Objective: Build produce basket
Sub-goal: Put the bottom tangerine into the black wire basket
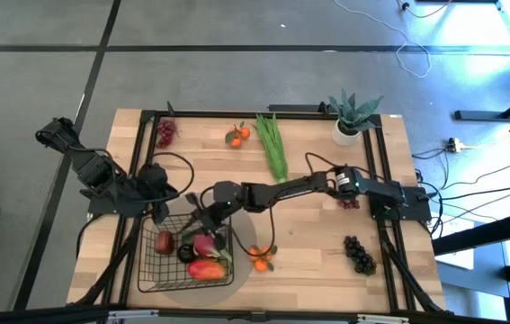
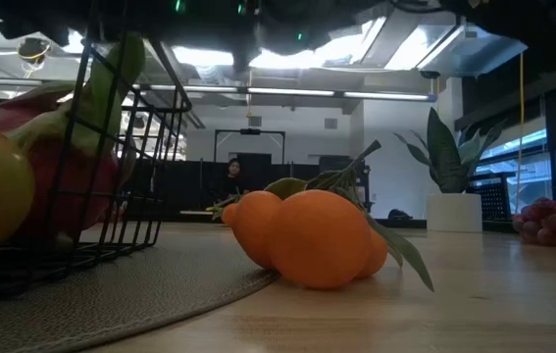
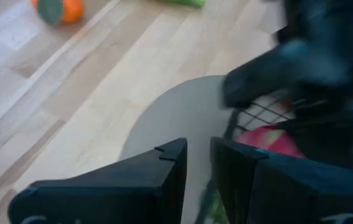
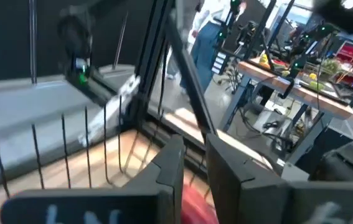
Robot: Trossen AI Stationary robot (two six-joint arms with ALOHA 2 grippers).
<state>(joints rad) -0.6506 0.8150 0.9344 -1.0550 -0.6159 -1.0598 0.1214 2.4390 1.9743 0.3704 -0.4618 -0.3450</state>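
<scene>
Basket first: the square black wire-mesh basket (image 1: pixel 185 261) is sitting on a round grey mat (image 1: pixel 246 270) at the near-left part of the pale wooden table (image 1: pixel 308 234), and it is already holding a pink dragon fruit (image 1: pixel 207 245), a red-orange mango (image 1: pixel 205 269), a small red fruit (image 1: pixel 164 242) and a dark round fruit (image 1: pixel 186 254).

I am seeing both arms reaching to it. My left gripper (image 1: pixel 162 212) is hanging at the basket's far-left corner, fingers (image 3: pixel 170 174) nearly together with only a thin slit between them, gripping nothing I can make out. My right gripper (image 1: pixel 202 216) is hovering over the basket's far rim — its fingers (image 4: pixel 170 165) are standing a narrow gap apart, empty, with mesh bars and something pink below.

Outside the basket, a cluster of three leafy orange tangerines (image 1: pixel 261 256) is lying just beside the mat's right edge. Farther back are a long green bunch (image 1: pixel 272 144), two more tangerines (image 1: pixel 237 135) and red grapes (image 1: pixel 165 133); dark grapes (image 1: pixel 360 254) are lying near the right edge — more red grapes (image 1: pixel 351 202) too.
</scene>
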